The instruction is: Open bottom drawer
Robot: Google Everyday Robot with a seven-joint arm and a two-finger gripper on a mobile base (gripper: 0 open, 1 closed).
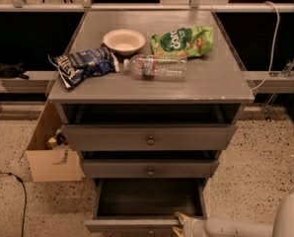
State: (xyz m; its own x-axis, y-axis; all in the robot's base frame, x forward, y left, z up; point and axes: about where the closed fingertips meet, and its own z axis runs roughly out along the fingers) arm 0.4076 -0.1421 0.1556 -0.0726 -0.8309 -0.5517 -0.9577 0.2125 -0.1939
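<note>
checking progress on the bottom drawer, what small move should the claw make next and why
Probably draw the claw straight back, away from the cabinet. The bottom drawer stands well out with its dark inside showing, and the claw sits at the top edge of its front, right of centre, so little pulling seems left.
</note>
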